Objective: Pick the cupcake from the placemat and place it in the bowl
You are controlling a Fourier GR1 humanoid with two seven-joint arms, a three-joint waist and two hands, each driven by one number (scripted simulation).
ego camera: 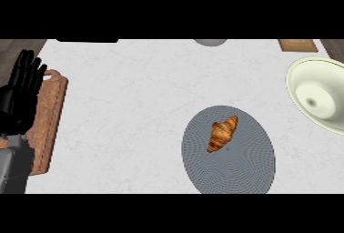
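I see a golden-brown croissant [222, 133] lying on the grey oval placemat [232, 170], well apart from any fingers. My black left hand [19, 98] rests far left of the placemat over a wooden cutting board [50, 118], fingers straight and holding nothing. Cream ceramic bowl [321, 98] sits right of the placemat.

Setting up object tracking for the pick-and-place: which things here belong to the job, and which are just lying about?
Job: croissant (no cupcake shows), grey placemat under it, cream bowl.

Lying about: wooden cutting board, wooden item at the far edge, grey object. Left hand rests open.
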